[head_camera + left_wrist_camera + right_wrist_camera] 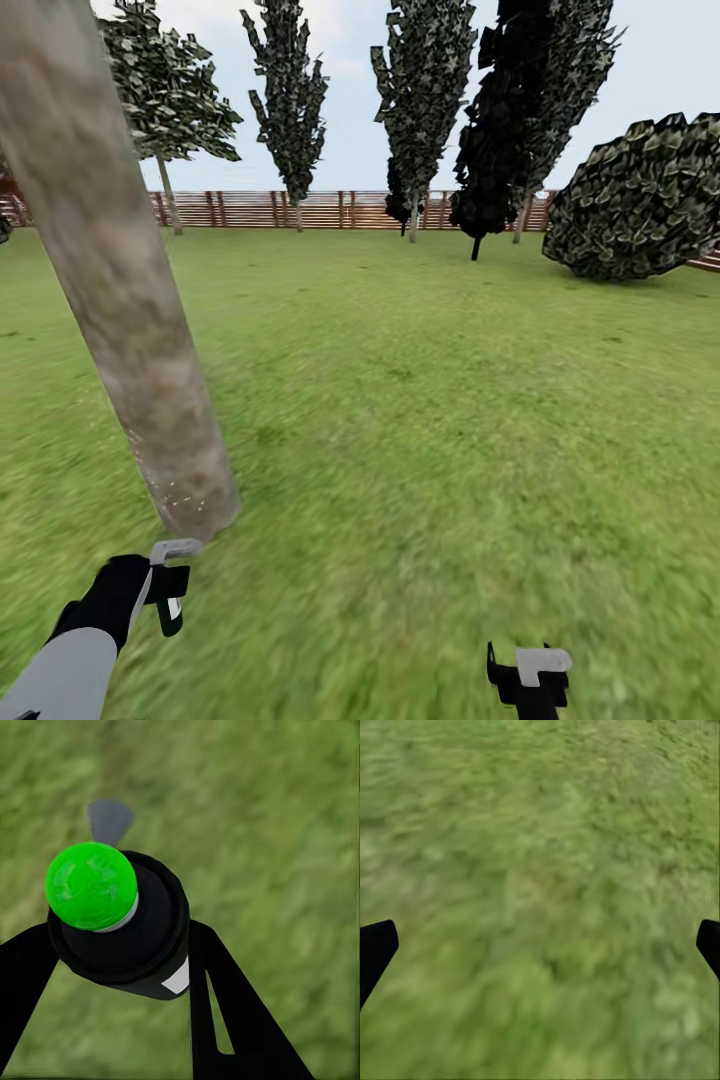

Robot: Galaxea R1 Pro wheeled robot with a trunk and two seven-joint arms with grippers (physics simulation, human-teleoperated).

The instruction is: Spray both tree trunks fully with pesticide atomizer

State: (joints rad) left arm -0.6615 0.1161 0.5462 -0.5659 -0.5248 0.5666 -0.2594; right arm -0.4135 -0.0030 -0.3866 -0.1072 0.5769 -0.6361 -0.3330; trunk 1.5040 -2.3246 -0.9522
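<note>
Left pincer (112,967), two black fingers (225,1020) closed against the sides of the pesticide atomizer (124,922), a dark round-bodied hand sprayer with a bright green knob on top and a light grey nozzle, holds it over blurred grass. From the head camera the same left pincer (168,592) sits low at the left, just in front of the foot of the thick, smooth, beige-grey and brown mottled tree trunk (120,300), which leans across the left of the picture; the pincer's light grey top (175,549) is just beside the trunk's base, where pale speckles dot the bark. The left arm, white-sleeved with a black wrist, reaches up from the lower left corner toward the trunk. The right pincer (530,680), black with a light grey block on top, is low at the right, well apart from the trunk; its wrist camera shows two black fingertips (376,949) far apart at the picture's edges with bare green grass lawn (450,420) between them, holding nothing. Nothing lies on the open lawn between the robot and the brown slatted wooden fence (330,210) at the back. Along that fence stand five or so tall dark-leaved trees (290,95), and one large rounded dark green bush (640,195) sits at the right. One mottled trunk is in view.
</note>
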